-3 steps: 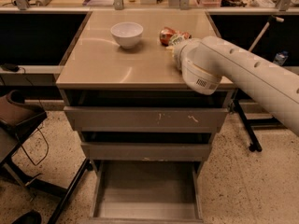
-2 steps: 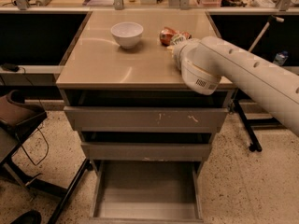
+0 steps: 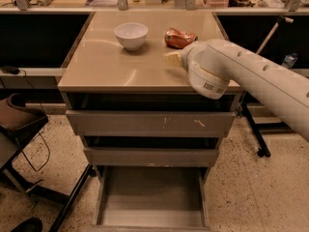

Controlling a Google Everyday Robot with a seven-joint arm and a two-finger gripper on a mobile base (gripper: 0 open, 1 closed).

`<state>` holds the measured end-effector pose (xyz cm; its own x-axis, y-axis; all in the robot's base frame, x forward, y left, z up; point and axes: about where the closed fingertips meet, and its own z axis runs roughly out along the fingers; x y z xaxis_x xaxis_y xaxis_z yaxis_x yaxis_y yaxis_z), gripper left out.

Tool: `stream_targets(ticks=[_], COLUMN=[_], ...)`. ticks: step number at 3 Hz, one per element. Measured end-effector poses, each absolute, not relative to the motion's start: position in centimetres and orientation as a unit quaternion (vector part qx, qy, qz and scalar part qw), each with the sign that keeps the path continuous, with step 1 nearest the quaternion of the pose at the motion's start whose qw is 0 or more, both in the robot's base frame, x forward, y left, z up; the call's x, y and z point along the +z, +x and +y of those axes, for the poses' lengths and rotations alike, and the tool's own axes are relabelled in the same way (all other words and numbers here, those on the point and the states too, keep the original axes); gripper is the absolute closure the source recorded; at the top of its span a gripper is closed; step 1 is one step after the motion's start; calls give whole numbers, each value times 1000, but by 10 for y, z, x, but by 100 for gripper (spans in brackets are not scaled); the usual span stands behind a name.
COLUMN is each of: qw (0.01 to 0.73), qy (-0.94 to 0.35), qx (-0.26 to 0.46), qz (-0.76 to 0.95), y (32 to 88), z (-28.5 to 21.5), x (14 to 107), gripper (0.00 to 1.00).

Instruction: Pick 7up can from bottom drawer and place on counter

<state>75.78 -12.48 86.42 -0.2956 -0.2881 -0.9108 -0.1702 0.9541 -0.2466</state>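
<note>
The bottom drawer (image 3: 152, 199) is pulled open at the foot of the grey cabinet, and the part of its grey floor that I see holds nothing. The 7up can does not show anywhere; it may be hidden behind my arm. My white arm reaches in from the right over the counter (image 3: 116, 66). My gripper (image 3: 171, 58) shows only as a pale tip past the arm's thick wrist, low over the counter's right middle, just in front of the orange-red can (image 3: 179, 37).
A white bowl (image 3: 131, 35) stands on the counter at the back left. The two upper drawers (image 3: 149, 123) are slightly ajar. A dark chair (image 3: 19, 122) and cable stand at the left, and a black stand leg (image 3: 256, 134) at the right.
</note>
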Motion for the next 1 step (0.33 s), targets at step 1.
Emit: stream_targets(ticks=[1], qw=[576], qy=[-143], qx=[-51], qz=[803], y=[758], z=[-125], x=[864], gripper=[0])
